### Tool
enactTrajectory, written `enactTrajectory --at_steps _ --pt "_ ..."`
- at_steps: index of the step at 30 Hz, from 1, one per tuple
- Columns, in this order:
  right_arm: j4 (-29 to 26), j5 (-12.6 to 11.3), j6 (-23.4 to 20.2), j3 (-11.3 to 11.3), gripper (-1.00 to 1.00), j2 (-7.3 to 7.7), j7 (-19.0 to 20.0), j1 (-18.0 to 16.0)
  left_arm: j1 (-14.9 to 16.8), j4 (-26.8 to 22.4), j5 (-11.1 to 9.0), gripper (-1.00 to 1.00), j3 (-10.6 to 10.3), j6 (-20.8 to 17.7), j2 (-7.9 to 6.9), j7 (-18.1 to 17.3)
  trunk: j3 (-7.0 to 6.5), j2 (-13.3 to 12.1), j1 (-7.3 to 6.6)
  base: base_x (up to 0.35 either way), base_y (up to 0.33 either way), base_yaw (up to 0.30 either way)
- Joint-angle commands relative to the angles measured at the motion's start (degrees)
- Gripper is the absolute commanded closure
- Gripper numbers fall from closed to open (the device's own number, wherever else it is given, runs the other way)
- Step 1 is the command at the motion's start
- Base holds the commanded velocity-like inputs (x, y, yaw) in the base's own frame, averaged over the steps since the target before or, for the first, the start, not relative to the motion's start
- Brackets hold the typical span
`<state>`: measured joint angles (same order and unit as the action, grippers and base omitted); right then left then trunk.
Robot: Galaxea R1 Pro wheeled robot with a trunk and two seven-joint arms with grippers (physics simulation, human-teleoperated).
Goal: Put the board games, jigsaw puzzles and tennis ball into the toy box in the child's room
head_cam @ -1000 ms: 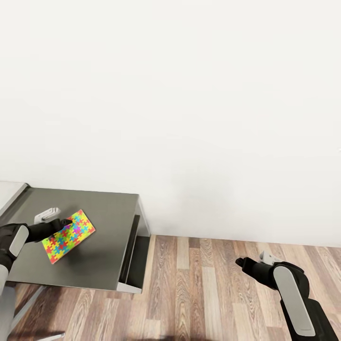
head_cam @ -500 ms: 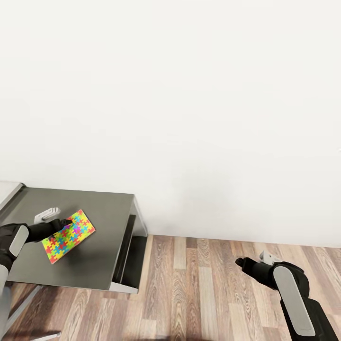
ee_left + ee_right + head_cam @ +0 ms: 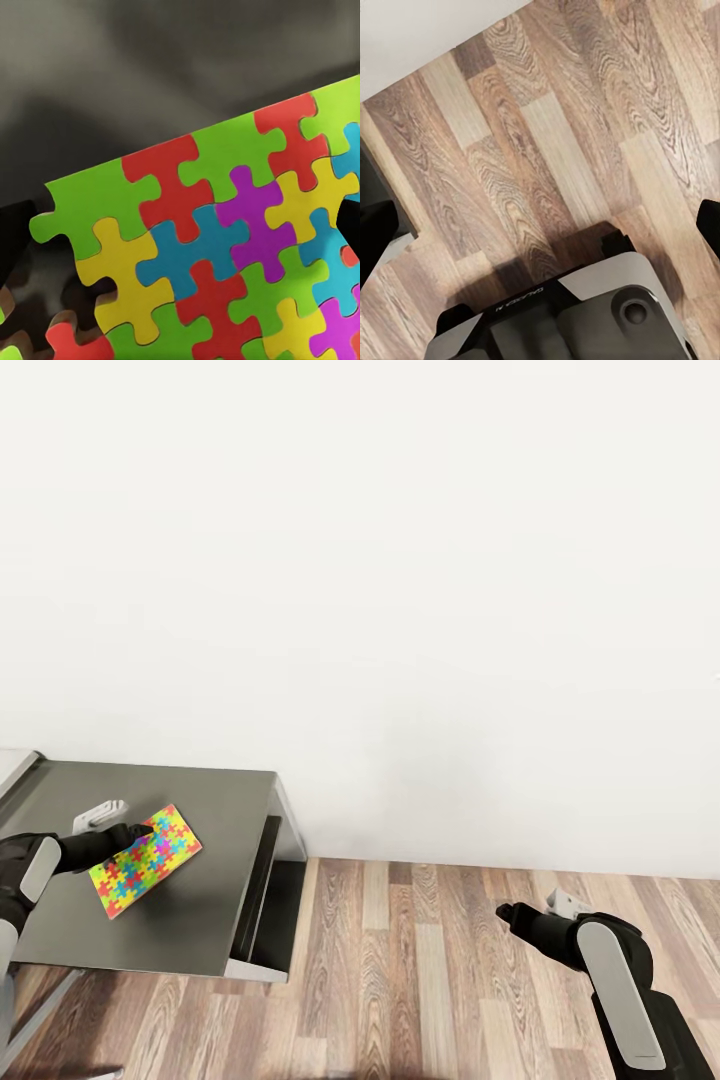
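A jigsaw puzzle (image 3: 150, 858), a flat board of bright interlocking pieces, hangs tilted just above the grey table (image 3: 220, 920) at the head view's lower left. My left gripper (image 3: 135, 833) holds the puzzle between its wide-apart fingers. The left wrist view shows the puzzle (image 3: 217, 247) up close, with the dark tabletop behind it. My right gripper (image 3: 506, 910) hangs open over the wooden floor (image 3: 420, 980) at the lower right, with nothing between its fingers. The toy box, board games, tennis ball and second puzzle are out of view.
A bare white wall (image 3: 400, 610) rises behind the table and floor. The table's right end has a dark recessed shelf (image 3: 272, 900). My own grey base (image 3: 570, 315) appears over the floorboards in the right wrist view.
The camera has shifted a little, so the table has slid left in the picture. Both arms hold the same pose, and the puzzle stays gripped.
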<state>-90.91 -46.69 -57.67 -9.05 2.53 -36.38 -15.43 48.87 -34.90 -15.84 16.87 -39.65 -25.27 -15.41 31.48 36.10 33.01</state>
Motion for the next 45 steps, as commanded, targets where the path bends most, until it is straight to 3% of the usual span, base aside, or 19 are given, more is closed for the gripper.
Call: enactTrajectory --at_steps 1,19,32,45 --pt "-0.06 -0.61 -0.16 -0.01 -1.0 0.01 -0.56 -0.04 0.0 0.0 -0.07 -1.0 0.17 -0.43 0.05 -0.24 0.07 0.05 0.02 0.0 0.0 -0.003" --pt "-0.06 -0.62 -0.16 -0.01 -1.0 -0.06 -0.54 -0.04 0.0 0.0 -0.07 -1.0 0.16 -0.46 0.05 -0.27 0.04 0.05 0.02 0.0 0.0 -0.002" --pt "-0.06 -0.68 -0.16 -0.01 -1.0 -0.06 -0.52 -0.04 0.0 0.0 -0.07 -1.0 0.18 -0.5 0.05 -0.33 -0.69 0.05 0.02 0.0 0.0 -0.157" --pt "-0.06 -0.68 -0.16 -0.01 -1.0 -0.07 -0.54 -0.03 0.0 0.0 -0.1 -1.0 0.13 -0.6 0.05 -0.55 -0.75 0.05 0.02 0.0 0.0 -0.013"
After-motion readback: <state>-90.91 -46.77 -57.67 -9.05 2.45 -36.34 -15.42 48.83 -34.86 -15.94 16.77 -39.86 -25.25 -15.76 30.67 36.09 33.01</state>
